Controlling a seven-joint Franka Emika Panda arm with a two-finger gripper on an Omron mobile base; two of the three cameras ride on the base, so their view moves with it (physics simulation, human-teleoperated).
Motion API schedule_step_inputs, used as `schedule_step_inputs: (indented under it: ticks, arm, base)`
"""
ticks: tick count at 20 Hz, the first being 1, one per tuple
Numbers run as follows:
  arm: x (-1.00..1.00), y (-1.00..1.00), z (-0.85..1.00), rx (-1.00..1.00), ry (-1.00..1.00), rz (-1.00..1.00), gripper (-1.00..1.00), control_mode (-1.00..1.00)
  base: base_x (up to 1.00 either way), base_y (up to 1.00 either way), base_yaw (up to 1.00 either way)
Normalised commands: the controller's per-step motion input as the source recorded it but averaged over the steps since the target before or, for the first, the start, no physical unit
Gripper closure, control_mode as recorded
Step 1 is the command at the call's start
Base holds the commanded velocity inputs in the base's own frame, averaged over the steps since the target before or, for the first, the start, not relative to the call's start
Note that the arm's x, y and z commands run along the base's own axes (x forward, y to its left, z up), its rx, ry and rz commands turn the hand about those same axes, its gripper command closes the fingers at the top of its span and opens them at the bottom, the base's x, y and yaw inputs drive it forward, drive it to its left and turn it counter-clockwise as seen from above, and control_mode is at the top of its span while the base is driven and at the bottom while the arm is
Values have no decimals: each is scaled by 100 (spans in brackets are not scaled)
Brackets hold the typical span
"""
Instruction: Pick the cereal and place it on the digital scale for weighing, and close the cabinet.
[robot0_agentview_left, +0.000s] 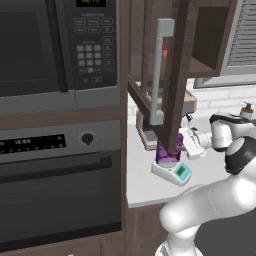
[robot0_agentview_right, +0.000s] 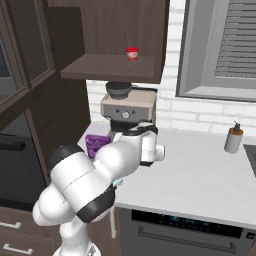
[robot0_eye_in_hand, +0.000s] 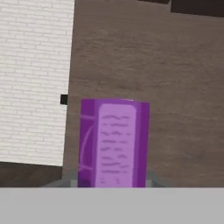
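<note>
The cereal (robot0_agentview_left: 167, 150) is a small purple box, held low over the digital scale (robot0_agentview_left: 174, 172), a white device with a teal display on the counter. I cannot tell whether the box touches the weighing plate. My gripper (robot0_agentview_left: 181, 145) is shut on the box from the right, partly hidden behind the cabinet door (robot0_agentview_left: 176, 65). That door stands open, its light-grey bar handle (robot0_agentview_left: 159, 70) facing me. In the hand view the cereal (robot0_eye_in_hand: 113, 142) stands upright and close in front of a brown wooden panel. From the right base view the cereal (robot0_agentview_right: 95, 145) peeks out behind my arm.
A black microwave (robot0_agentview_left: 50, 45) and oven (robot0_agentview_left: 55, 190) fill the wall to the left. Behind the scale stands the beige coffee machine (robot0_agentview_right: 129, 107). A red-capped jar (robot0_agentview_right: 132, 53) sits on the open cabinet shelf. A soap dispenser (robot0_agentview_right: 233, 138) stands at the counter's right.
</note>
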Motion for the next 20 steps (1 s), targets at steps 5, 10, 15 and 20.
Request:
schedule_step_inputs:
  ticks: [5, 10, 15, 20]
  arm:
    - [13, 0, -14, 0, -1, 0, 100, -100]
    - [-6, 0, -3, 0, -5, 0, 100, -100]
    - [-16, 0, -3, 0, -7, 0, -100, -100]
    - [0, 0, 0, 0, -3, 0, -100, -100]
  base:
    - [0, 0, 0]
    - [0, 0, 0]
    - [0, 0, 0]
    - [0, 0, 0]
